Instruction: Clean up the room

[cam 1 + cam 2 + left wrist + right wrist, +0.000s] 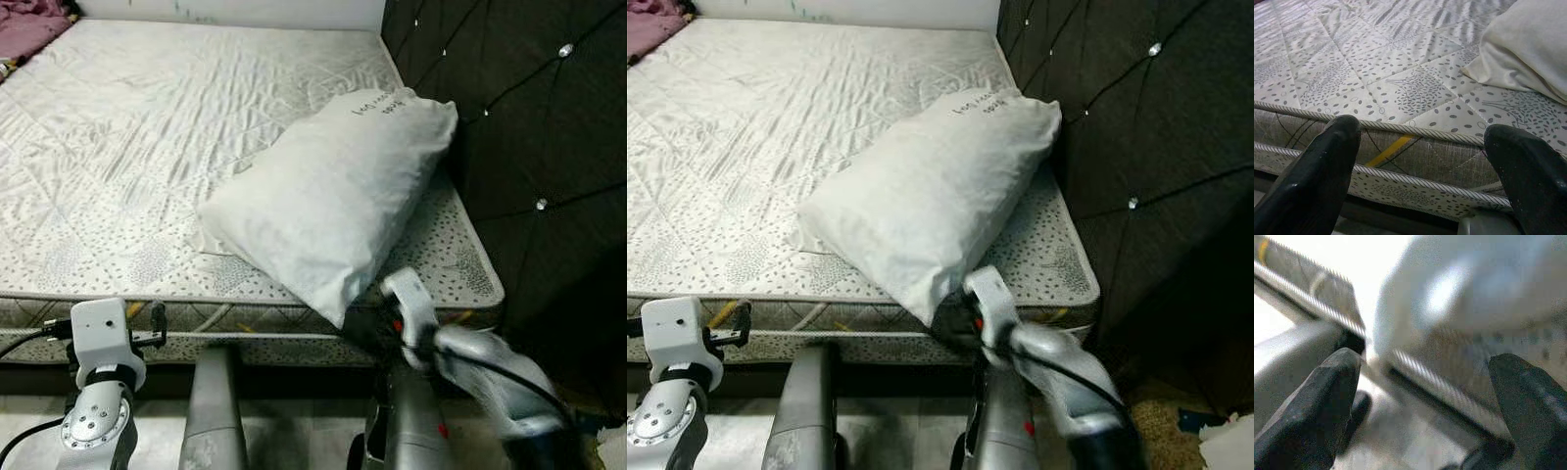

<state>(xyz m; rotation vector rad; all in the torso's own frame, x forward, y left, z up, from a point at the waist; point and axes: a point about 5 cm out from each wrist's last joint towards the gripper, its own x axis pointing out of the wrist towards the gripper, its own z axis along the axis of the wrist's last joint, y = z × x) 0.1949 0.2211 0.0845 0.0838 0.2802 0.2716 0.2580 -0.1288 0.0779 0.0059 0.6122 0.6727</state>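
Bare mattress (176, 147) bears a pillow (333, 186); right gripper (1422, 396) gapes wide, empty, below its corner.

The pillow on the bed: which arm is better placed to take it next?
Probably right. The right claw is open just below the pillow corner overhanging the mattress edge; the left claw, also open, faces the mattress side, farther away.
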